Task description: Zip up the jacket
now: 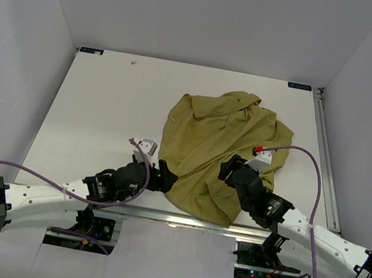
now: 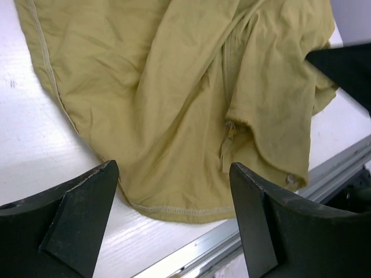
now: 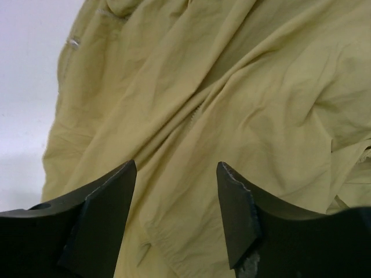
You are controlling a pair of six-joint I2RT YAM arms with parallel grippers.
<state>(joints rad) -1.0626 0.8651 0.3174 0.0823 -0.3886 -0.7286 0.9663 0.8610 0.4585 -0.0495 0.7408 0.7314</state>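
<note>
White table (image 1: 104,110), white walls (image 1: 208,13); jacket (image 1: 213,151) crumpled near front edge

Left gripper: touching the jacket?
No. Left wrist view: the open left gripper straddles the jacket hem, one finger overlapping it, but the gripper is above the cloth.

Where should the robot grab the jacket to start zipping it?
Probably the bottom hem of the jacket, just beside the lower end of the zipper line. Come from the near edge of the table with the open left gripper: the hem lies flat there, its free edge facing it.
</note>
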